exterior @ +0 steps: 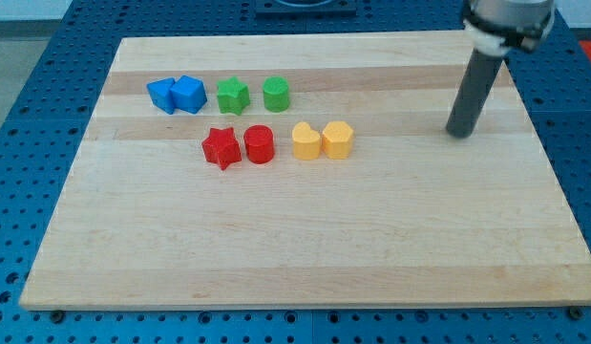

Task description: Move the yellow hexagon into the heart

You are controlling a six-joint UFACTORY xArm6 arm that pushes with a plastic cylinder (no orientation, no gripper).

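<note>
The yellow hexagon (339, 139) sits near the middle of the wooden board (305, 258). The yellow heart (306, 141) is right beside it on the view's left, and the two look to be touching. My tip (458, 134) rests on the board well to the view's right of the hexagon, apart from every block. The dark rod rises from it toward the view's top right.
A red star (221, 148) and a red cylinder (259, 145) lie left of the yellow pair. Above them stand a green star (233, 96), a green cylinder (277, 94), a blue cube (190, 94) and another blue block (162, 96).
</note>
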